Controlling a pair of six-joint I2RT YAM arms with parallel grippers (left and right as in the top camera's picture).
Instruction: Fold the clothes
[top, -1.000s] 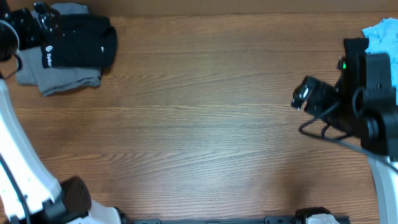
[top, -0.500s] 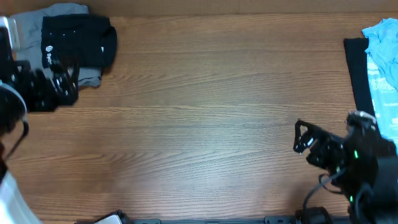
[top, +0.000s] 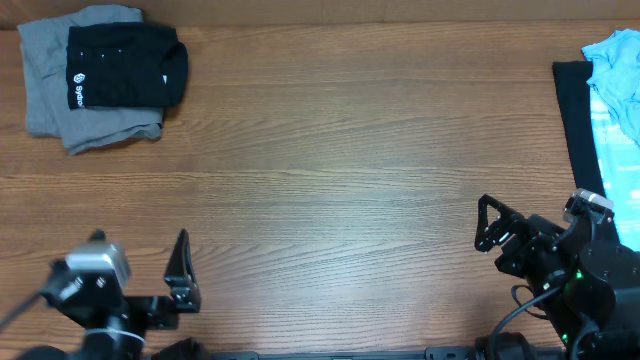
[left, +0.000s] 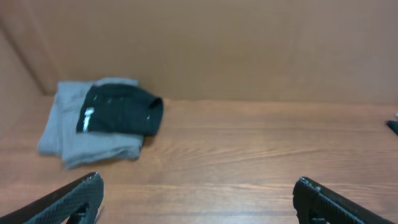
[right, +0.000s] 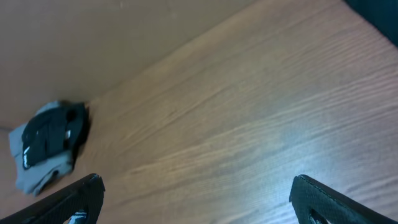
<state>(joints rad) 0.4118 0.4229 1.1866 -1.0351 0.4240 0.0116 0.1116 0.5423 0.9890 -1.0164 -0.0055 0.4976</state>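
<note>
The clothes (top: 100, 90) are lying in two lots on the worktop (top: 330, 170). A folded black T-shirt (top: 125, 65) is resting on a folded grey garment (top: 95, 128) at the far left corner. A black garment (top: 575, 120) and a light blue garment (top: 615, 70) are lying unfolded at the right edge. The left fingers (left: 71, 198) and right fingers (right: 68, 200) are standing wide apart, holding nothing.

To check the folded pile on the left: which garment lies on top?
The black T-shirt with the white logo; the grey garment lies under it.

Four garments (top: 120, 65), two end effectors (left: 196, 182).
</note>
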